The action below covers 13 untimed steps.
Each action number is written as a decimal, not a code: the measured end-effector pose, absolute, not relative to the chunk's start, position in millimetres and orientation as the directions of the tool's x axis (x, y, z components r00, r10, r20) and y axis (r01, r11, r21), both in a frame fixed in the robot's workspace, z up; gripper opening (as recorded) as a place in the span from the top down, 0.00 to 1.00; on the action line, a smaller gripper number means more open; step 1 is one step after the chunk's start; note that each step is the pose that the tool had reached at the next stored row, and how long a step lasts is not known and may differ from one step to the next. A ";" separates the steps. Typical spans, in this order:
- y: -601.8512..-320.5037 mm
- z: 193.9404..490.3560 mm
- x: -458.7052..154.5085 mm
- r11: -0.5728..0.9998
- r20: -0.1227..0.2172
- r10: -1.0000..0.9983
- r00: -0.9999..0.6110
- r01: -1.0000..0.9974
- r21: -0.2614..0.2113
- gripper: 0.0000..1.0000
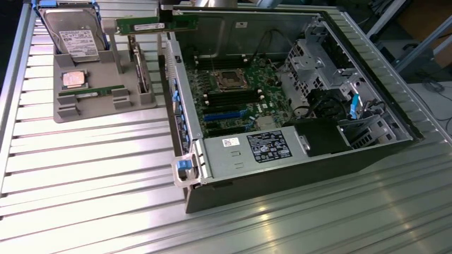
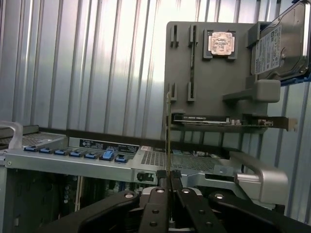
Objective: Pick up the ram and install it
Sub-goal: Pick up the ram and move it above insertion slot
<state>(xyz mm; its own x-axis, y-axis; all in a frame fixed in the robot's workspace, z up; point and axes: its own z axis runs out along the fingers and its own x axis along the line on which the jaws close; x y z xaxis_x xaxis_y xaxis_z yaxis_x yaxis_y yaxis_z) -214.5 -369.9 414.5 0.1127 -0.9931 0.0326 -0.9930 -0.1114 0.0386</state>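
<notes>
**Ram held over the case.** Your end effector (image 2: 167,180) is clamped on the ram (image 1: 156,24), its fingers pressed together on the thin green stick, which the wrist view shows edge-on. The ram hangs in the air above the side wall of the computer case (image 1: 282,180), on the side facing the grey parts tray (image 1: 99,114), where its twin stick (image 1: 92,92) sits. The black memory slots (image 1: 229,98) lie past that wall, inside the case. The ram's long axis appears roughly parallel to them, though the angle is hard to judge.
</notes>
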 end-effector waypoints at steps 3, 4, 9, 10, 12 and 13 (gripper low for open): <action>-369.9 414.5 -211.3 -0.111 0.033 -0.993 0.113 -0.993 0.039 0.88; -369.9 414.4 -210.3 -0.111 0.033 -0.993 0.113 -0.993 0.039 0.88; -369.9 414.5 -202.4 -0.111 0.033 -0.993 0.113 -0.993 0.039 0.88; -369.9 414.4 -201.0 -0.111 0.033 -0.993 0.113 -0.993 0.039 0.88; -369.9 414.4 -198.6 -0.111 0.033 -0.993 0.113 -0.993 0.039 0.88; -369.9 414.4 -196.7 -0.111 0.033 -0.993 0.113 -0.993 0.039 0.88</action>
<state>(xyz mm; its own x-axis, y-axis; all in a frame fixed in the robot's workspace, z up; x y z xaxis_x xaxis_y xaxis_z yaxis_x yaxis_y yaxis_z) -196.7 -369.9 414.4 0.1127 -0.9931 0.0326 -0.9930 -0.1114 0.0385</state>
